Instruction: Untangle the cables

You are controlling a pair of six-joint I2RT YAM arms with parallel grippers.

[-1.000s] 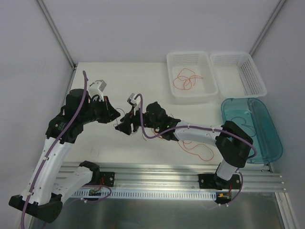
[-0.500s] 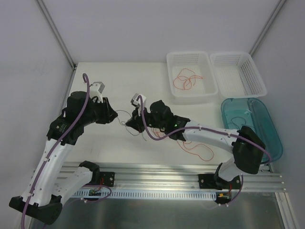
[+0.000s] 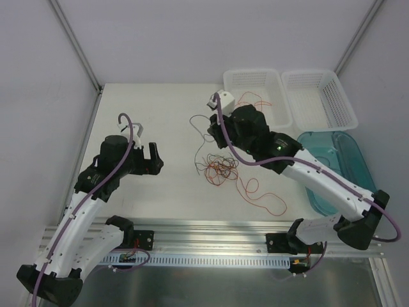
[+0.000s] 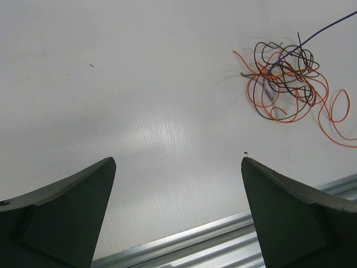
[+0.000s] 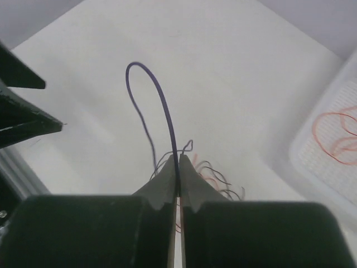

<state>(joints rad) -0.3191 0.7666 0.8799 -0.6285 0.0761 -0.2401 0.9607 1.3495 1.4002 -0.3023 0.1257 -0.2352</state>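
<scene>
Two tools: right tool (image 5: pixel 178 167) pinched tight on one dark cable (image 5: pixel 165 103), tangle (image 4: pixel 283 84) just past its tips; left tool (image 4: pixel 177 163) gapes wide, empty, tangle ahead-right.

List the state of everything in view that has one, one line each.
left gripper: open, holding nothing.
right gripper: shut on the dark wire, raised.
dark wire: pinched, looping up, its other end running down into the tangle.
tangle: lying on the table, red and dark strands knotted together.
white basket: holds a red wire.
</scene>
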